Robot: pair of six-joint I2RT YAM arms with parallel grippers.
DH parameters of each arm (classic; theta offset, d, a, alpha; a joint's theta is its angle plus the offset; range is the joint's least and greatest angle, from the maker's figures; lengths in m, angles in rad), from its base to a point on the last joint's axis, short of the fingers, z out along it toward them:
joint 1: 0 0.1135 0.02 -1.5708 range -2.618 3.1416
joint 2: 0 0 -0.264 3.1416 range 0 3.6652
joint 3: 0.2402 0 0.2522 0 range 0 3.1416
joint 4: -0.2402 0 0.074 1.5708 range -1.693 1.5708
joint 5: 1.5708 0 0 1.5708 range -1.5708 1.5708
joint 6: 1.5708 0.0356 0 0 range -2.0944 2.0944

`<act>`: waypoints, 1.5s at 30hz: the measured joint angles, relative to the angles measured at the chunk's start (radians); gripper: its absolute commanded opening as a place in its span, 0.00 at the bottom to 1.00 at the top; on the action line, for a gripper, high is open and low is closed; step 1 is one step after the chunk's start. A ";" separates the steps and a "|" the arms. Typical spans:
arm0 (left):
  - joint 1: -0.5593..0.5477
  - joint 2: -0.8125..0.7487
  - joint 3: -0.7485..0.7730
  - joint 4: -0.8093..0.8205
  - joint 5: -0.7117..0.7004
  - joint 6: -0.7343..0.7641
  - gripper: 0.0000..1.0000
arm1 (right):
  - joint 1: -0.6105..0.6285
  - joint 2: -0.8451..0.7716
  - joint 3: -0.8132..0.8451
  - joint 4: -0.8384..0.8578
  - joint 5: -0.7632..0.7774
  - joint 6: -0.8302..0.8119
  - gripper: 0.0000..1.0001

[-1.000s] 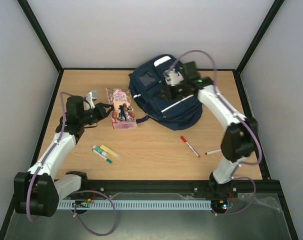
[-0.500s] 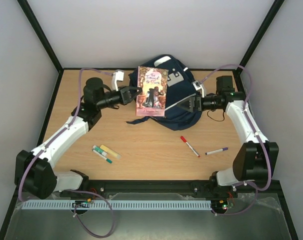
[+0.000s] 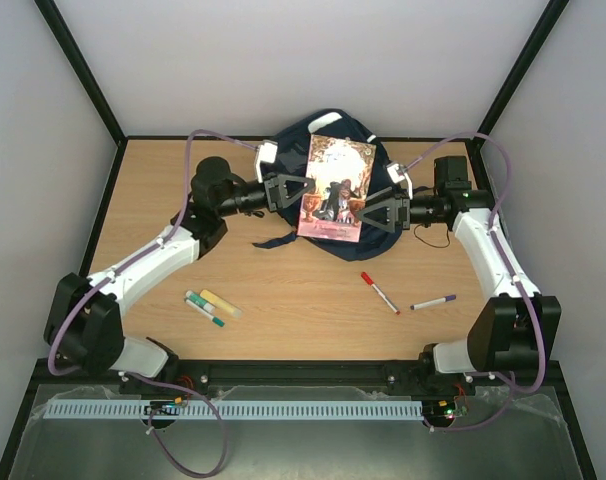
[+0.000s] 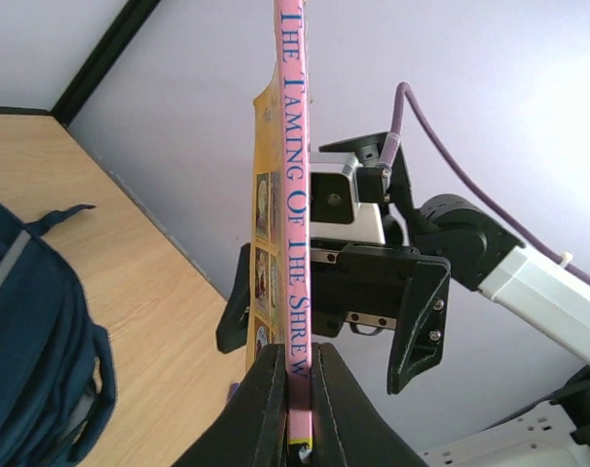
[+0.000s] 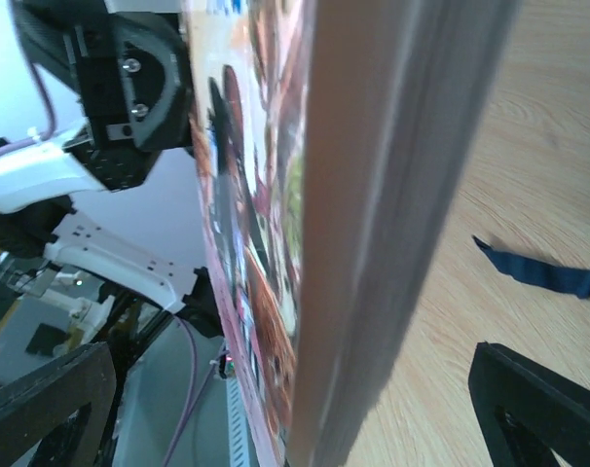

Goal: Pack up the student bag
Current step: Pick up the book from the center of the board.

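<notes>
My left gripper (image 3: 299, 194) is clamped on the spine of the pink paperback book (image 3: 335, 188), upper centre, over the soft navy-blue fabric student bag (image 3: 288, 152). The bag will likely sag, so grab its top rim. My right gripper (image 3: 371, 212) gapes apart

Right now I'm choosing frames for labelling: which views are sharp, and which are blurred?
Top external: evenly lit and sharp, book and student bag both clear, shadows soft. Left wrist: the book's spine title is crisp and readable. Right wrist: the book sits too close, so its page edge and cover are blurred.
</notes>
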 measured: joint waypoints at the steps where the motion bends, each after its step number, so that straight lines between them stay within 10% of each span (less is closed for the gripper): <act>1: -0.005 0.010 0.002 0.019 0.004 -0.014 0.02 | 0.000 0.001 -0.001 0.002 -0.023 -0.008 0.98; 18: -0.018 0.122 0.074 0.122 -0.030 -0.113 0.03 | 0.000 0.081 0.049 -0.219 -0.230 -0.217 0.68; 33: -0.032 0.126 0.079 0.023 -0.106 -0.026 0.02 | 0.000 -0.010 -0.063 0.109 -0.107 0.212 0.25; 45: -0.051 0.113 0.057 0.044 -0.127 -0.045 0.02 | 0.000 0.004 -0.046 0.244 -0.047 0.401 0.27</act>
